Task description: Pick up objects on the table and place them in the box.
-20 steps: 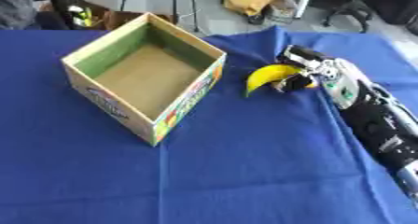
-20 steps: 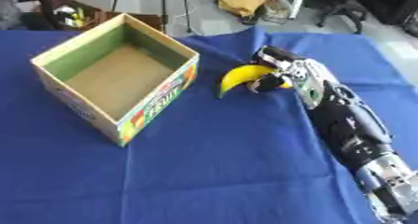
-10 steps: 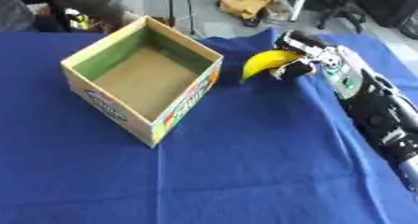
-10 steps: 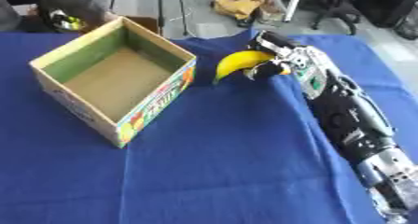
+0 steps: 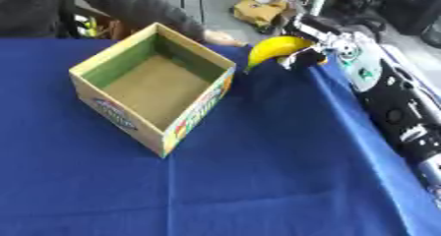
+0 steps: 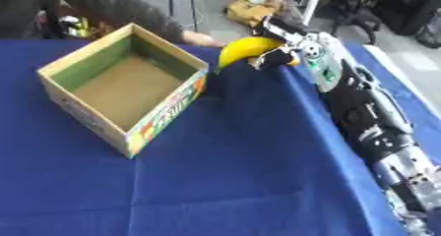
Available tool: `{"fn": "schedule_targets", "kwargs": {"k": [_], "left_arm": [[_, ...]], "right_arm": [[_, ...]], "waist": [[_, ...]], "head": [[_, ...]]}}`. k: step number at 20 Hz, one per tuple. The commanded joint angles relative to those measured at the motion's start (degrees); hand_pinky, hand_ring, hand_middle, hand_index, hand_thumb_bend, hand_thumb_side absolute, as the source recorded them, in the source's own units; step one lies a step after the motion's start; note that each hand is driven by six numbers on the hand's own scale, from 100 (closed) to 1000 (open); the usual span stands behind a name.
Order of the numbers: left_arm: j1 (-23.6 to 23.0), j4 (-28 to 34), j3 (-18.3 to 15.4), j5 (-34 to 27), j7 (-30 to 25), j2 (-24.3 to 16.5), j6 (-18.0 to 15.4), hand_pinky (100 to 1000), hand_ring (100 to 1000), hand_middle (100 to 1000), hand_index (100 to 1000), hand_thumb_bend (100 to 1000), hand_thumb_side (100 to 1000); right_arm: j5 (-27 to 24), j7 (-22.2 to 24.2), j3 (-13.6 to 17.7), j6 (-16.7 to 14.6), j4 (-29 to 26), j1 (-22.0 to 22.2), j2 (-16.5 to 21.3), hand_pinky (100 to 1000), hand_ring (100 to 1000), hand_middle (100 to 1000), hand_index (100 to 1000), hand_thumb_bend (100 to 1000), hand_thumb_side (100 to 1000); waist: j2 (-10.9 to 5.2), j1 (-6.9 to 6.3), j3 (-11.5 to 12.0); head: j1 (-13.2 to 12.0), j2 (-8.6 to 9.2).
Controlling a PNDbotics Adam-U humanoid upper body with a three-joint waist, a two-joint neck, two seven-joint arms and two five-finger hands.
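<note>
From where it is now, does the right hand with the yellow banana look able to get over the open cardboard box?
Probably yes. The right hand, curled round the yellow banana, holds it above the blue cloth just right of the open cardboard box; nothing shows between them, and the box looks empty.

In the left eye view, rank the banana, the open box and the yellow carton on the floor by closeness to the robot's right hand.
1. Banana: held in the right hand.
2. Box: on the table, just left of the hand.
3. Yellow carton: on the floor, up-left of the hand.
</note>
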State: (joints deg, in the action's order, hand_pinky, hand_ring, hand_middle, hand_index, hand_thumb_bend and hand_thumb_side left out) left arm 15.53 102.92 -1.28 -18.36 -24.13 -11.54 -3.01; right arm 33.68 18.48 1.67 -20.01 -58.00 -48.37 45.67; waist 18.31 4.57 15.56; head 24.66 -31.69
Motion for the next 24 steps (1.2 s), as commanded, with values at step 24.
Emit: {"fn": "schedule_targets", "kwargs": {"k": [24], "left_arm": [[0.99, 1.01, 0.63, -1.07, -1.36, -0.33, 0.28, 658, 658, 603, 717, 332, 1000]], "right_arm": [[3.47, 5.02, -4.80, -3.13, 0.89, -9.48, -7.04, 297, 318, 333, 449, 170, 285]], "waist": [[-1.75, 0.55, 6.50]], "head": [[2.32, 1.24]]}}
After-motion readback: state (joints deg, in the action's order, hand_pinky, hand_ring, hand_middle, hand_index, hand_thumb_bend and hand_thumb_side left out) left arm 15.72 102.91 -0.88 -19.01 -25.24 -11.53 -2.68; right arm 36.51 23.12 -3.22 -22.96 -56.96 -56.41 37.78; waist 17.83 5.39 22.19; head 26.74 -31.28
